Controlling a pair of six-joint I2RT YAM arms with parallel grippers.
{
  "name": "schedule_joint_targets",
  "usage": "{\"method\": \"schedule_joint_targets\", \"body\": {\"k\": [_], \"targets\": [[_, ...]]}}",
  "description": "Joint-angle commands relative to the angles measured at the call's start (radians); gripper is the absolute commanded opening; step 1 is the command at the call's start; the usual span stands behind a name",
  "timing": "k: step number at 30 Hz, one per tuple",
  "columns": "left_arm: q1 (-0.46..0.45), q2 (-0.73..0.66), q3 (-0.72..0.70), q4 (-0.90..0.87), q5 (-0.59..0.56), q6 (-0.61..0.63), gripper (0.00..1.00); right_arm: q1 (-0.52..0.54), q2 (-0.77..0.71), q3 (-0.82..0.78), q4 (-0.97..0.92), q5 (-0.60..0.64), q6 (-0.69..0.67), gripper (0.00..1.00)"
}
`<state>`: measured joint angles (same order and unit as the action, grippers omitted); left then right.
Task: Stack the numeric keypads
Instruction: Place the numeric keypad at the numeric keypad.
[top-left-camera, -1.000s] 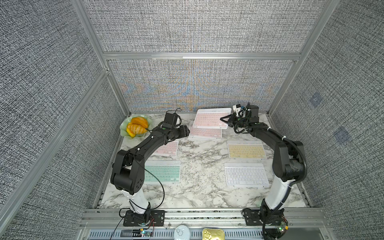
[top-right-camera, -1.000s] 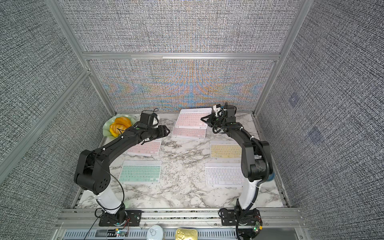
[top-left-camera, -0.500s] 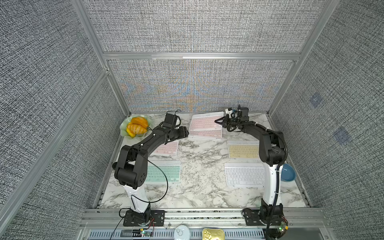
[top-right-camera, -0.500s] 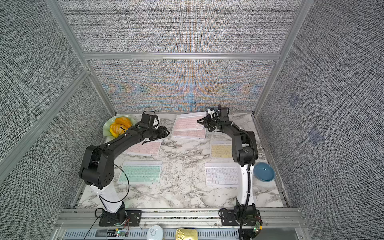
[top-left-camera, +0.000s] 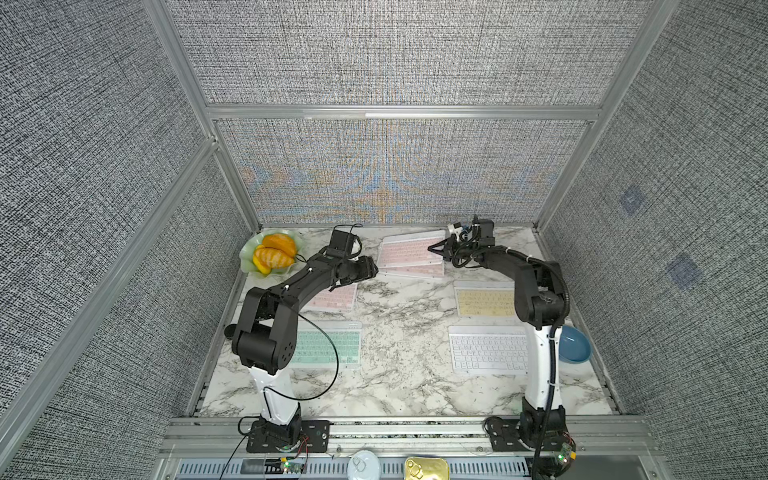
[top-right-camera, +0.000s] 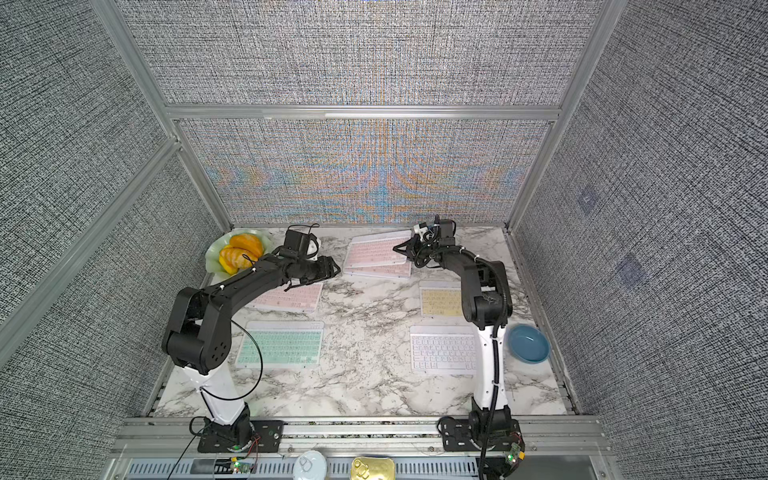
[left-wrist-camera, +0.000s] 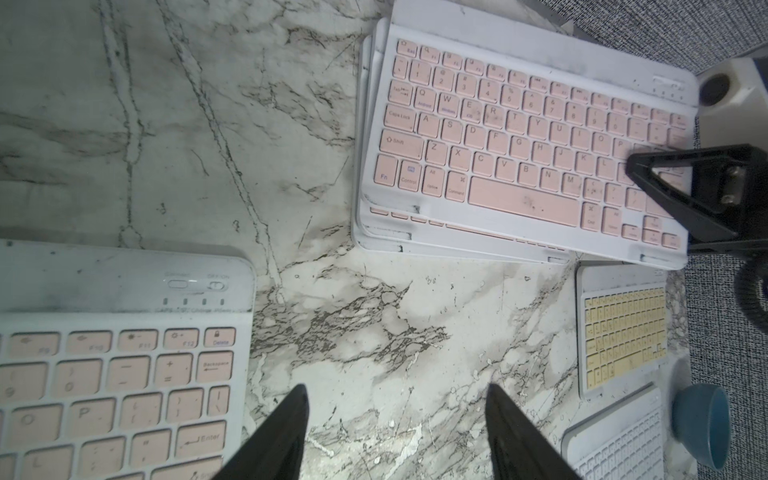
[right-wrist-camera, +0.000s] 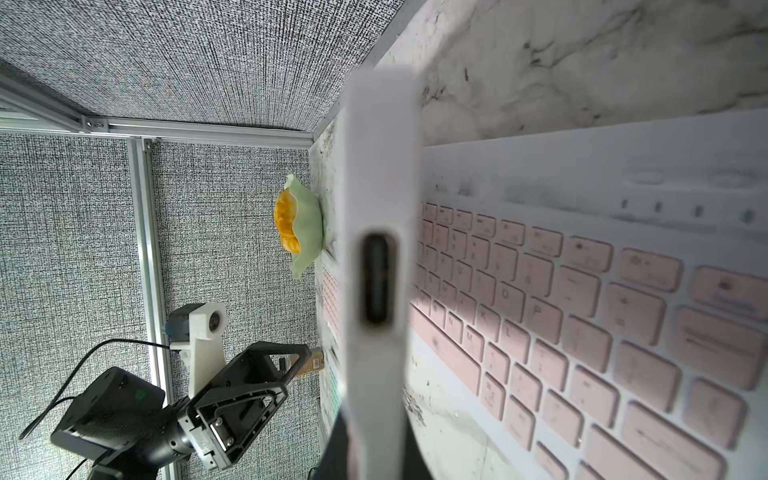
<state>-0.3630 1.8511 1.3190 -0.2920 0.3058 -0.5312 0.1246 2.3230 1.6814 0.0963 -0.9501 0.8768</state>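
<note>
Change, arm: the right arm's elbow is being folded in toward the table's middle compared with a second ago, so the blue bowl (top-left-camera: 575, 343) is being left uncovered beside it.
Change, keypad: the top pink keypad (top-left-camera: 405, 249) is being drawn slightly toward the left arm's side and the front, closer over the lower pink keypad (top-left-camera: 409, 272).
Meaning: the placing step is judged to be nearly done. No release is being made yet.
Right gripper (top-left-camera: 434, 248): it is being kept clamped on the right end of the top pink keypad. In the right wrist view the thin white edge with its charging port (right-wrist-camera: 376, 276) is being pinched.
Left gripper (left-wrist-camera: 397, 390): it is being held narrowly parted and empty over the marble table (left-wrist-camera: 166, 124), near the pile's left corner.
Location: the pile is being built at the back middle. A third white edge is showing beneath, its key colour hidden.
Unstacked: the loose pink keypad (top-left-camera: 334, 297), mint keypad (top-left-camera: 328, 345), yellow keypad (top-left-camera: 484, 302) and white keypad (top-left-camera: 486, 351) are lying flat and apart.
Look: a thin, grey-smudged white frame with pastel keys is being shown, sitting askew on the pile.
</note>
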Motion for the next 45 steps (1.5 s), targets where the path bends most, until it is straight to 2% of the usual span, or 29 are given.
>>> {"method": "schedule_joint_targets", "body": {"k": [1,9,14,21,25,30,35,45], "targets": [[0.001,0.005,-0.004,0.025,0.013,-0.008,0.68,0.000,0.005,0.004,0.019,-0.036,0.004,0.00],[0.001,-0.004,-0.030,0.039,0.018,-0.014,0.68,-0.002,0.009,0.013,-0.073,-0.012,-0.052,0.00],[0.002,-0.012,-0.043,0.046,0.019,-0.016,0.68,-0.003,0.015,0.043,-0.147,0.011,-0.094,0.04],[0.002,-0.018,-0.058,0.057,0.026,-0.019,0.68,-0.008,0.023,0.062,-0.197,0.039,-0.120,0.16],[0.001,-0.020,-0.065,0.063,0.030,-0.020,0.68,-0.011,0.027,0.079,-0.233,0.065,-0.137,0.29],[0.002,-0.023,-0.075,0.072,0.039,-0.021,0.68,-0.013,0.030,0.122,-0.339,0.125,-0.207,0.39],[0.002,-0.021,-0.075,0.077,0.042,-0.022,0.68,-0.013,0.035,0.163,-0.436,0.196,-0.269,0.41],[0.001,-0.027,-0.083,0.077,0.041,-0.022,0.68,-0.017,0.044,0.180,-0.467,0.244,-0.281,0.43]]}}
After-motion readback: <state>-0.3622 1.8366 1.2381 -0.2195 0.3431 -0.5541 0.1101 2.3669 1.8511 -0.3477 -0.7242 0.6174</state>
